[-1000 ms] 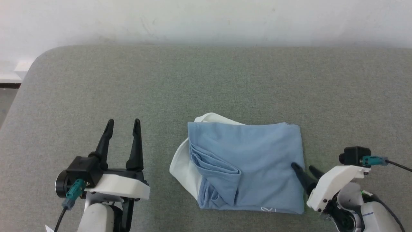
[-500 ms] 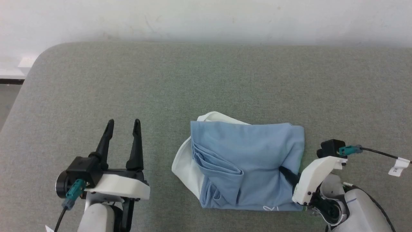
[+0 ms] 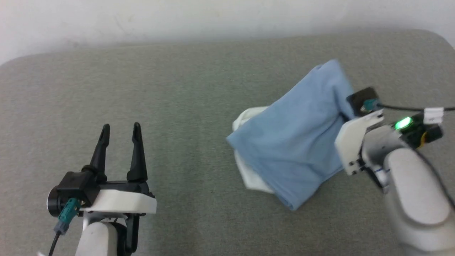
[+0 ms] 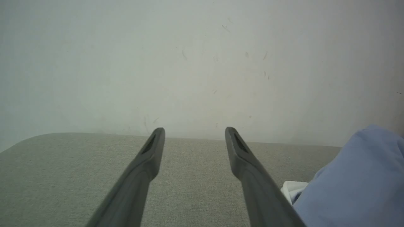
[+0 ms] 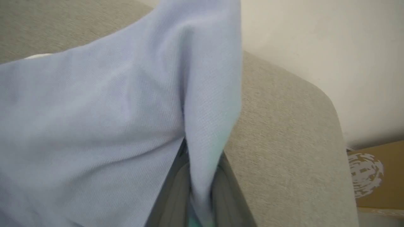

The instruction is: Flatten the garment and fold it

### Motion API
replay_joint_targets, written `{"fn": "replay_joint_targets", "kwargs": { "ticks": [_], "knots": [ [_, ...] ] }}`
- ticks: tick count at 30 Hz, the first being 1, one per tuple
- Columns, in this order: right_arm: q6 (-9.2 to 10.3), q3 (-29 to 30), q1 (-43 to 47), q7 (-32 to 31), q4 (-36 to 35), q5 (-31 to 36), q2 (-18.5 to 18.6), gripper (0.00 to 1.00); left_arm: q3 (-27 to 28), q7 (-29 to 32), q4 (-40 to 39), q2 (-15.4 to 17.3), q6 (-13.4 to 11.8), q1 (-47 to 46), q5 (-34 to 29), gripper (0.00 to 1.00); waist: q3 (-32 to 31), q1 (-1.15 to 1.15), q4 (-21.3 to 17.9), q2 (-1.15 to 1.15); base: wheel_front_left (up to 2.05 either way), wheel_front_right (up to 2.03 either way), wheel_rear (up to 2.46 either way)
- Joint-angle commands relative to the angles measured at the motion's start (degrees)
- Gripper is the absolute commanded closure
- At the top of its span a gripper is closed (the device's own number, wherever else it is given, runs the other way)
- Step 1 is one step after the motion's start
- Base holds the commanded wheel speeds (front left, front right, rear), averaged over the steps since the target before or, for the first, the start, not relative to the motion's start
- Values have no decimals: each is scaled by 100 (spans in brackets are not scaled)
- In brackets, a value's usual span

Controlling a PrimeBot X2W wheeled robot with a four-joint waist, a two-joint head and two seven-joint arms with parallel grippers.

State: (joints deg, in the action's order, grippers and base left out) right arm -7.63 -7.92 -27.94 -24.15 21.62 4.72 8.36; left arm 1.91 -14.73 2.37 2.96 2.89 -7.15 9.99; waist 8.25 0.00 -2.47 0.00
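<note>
On grey padded surface (image 3: 170, 89), right of centre: garment (image 3: 295, 149) raised by one edge.
Right gripper (image 5: 202, 186) pinches soft, light, floppy knit, likely to sag; firmer hold probably at hem corners. Left gripper (image 3: 121, 126) spread, empty.

No lettering could be read anywhere. A white tag (image 3: 433, 114) hung on the cable (image 3: 401, 107) just behind the right gripper (image 5: 202, 186), its marking too blurred to read. Off to that gripper's right, a cardboard box (image 5: 375, 179) bore a round white print, not legible.
</note>
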Motion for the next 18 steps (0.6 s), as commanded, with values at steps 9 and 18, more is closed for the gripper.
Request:
{"fn": "replay_joint_targets", "kwargs": {
  "ticks": [9,18],
  "knots": [
    [14,1147,-950,112,688,525,673,100,-27,-27,-269,4,38,-478,-296,0,1017,0,-1063,0,0,0,0],
    [14,2596,-1532,544,1328,1034,757,100,-68,-27,-301,175,142,-866,-503,0,1600,0,-1173,0,0,0,0]
  ]
}}
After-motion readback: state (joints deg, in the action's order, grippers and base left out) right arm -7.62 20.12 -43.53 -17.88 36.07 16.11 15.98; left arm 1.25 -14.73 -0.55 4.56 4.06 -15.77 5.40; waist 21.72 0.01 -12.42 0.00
